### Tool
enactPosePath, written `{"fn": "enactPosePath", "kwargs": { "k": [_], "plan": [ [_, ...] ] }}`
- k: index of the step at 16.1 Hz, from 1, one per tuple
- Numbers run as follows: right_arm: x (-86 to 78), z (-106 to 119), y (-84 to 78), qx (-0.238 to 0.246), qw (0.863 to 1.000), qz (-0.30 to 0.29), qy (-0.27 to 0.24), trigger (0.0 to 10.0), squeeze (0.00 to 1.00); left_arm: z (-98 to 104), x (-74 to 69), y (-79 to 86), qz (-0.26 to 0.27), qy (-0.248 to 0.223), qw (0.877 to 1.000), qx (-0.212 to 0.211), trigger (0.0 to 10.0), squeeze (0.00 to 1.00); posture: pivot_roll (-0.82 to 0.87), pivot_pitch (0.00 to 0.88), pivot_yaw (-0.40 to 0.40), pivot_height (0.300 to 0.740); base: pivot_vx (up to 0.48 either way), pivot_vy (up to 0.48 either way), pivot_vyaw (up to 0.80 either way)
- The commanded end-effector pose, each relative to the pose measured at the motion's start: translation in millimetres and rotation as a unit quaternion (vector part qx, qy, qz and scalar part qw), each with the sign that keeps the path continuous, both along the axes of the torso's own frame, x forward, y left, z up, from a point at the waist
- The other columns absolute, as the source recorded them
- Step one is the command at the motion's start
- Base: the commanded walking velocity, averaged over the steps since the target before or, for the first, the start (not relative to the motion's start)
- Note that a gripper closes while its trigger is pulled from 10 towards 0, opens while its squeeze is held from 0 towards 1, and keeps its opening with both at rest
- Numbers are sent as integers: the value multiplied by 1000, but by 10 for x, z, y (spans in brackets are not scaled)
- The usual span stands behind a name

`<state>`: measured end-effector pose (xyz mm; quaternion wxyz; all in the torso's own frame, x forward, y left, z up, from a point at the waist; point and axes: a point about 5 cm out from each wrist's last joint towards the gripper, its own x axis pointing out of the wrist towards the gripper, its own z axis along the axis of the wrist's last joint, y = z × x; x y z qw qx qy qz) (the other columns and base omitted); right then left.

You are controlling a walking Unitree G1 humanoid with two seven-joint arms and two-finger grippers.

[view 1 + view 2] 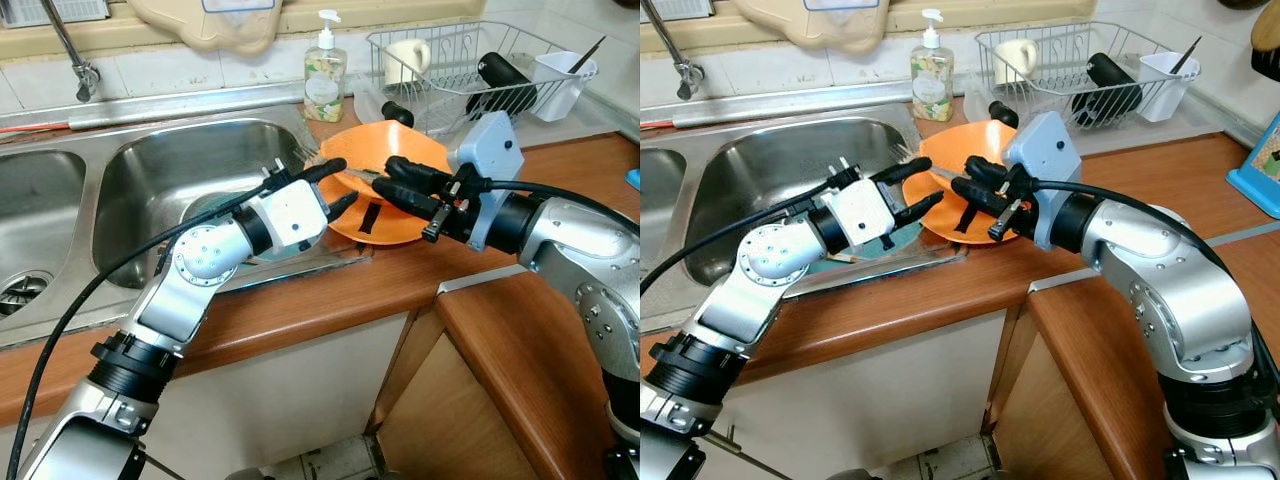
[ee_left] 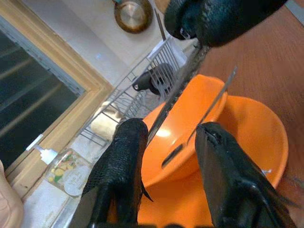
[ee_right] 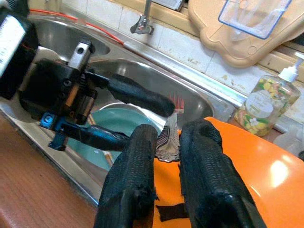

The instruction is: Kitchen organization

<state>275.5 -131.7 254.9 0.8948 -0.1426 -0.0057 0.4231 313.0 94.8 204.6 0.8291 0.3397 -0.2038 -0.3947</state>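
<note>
Grippers meet over the orange bowl (image 1: 385, 205), which sits on the wooden counter (image 1: 470, 260) just beside the sink basin (image 1: 170, 175); a second orange bowl seems nested in it, judging by the left wrist view. Right gripper (image 1: 385, 180) comes in from the counter side, fingers closed down on a metal utensil (image 3: 167, 137), a fork by its handle; the tines point out toward the left gripper. Left gripper (image 1: 338, 185) reaches from the sink side, fingers spread apart with nothing in them, both on the near side of the fork, its tines sticking out past the upper finger; not yet touching it, as far as I can tell. Teal plate (image 3: 111, 126) lies in the sink basin, below the left gripper. Dish rack (image 1: 470, 65) stands behind the bowl, holding a mug, a dark bottle and a white cup; soap bottle (image 1: 325, 70) beside it, near the sink's back edge.

Looks like a handover of the fork, or a regrasp, partway done. Risks: if the right lets go before the left has closed, the fork drops into the bowl or skids into the sink; the thin, slick metal could twist between the pads; either arm sweeping low could nudge the bowl off toward the basin; fingers are close enough to knock together.
</note>
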Motion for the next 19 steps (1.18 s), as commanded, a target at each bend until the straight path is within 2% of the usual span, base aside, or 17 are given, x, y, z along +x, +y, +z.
{"fn": "enactPosePath", "kwargs": {
  "k": [1,4,5,6,10,14,19],
  "plan": [
    [-11,62,40,-6,1000,10,-9,10000,0,42,25,-29,-8,-14,1000,24,10000,0,-100,0,27,740,0,0,0],
    [-51,44,81,-8,1000,26,-1,10000,0,52,63,-12,7,-29,999,29,10000,0,-98,0,25,740,0,0,0],
    [-67,23,96,-13,999,33,3,10000,0,41,64,-12,6,-29,999,31,2941,0,-97,0,25,740,0,0,0],
    [-77,10,105,-14,999,37,5,10000,0,20,62,-11,3,-28,999,37,0,0,-99,0,25,740,0,0,0],
    [-82,-4,123,-7,999,35,11,10000,0,-67,26,24,-4,-22,998,62,0,0,-97,0,23,740,0,0,0],
    [-111,-52,163,-2,999,42,24,10000,0,-97,-4,78,-2,-26,997,70,0,0,-92,0,20,740,0,0,0],
    [-169,-176,186,5,998,39,52,10000,0,-207,-113,162,-8,-16,996,89,0,0,-90,0,22,740,0,0,0]
  ]
}}
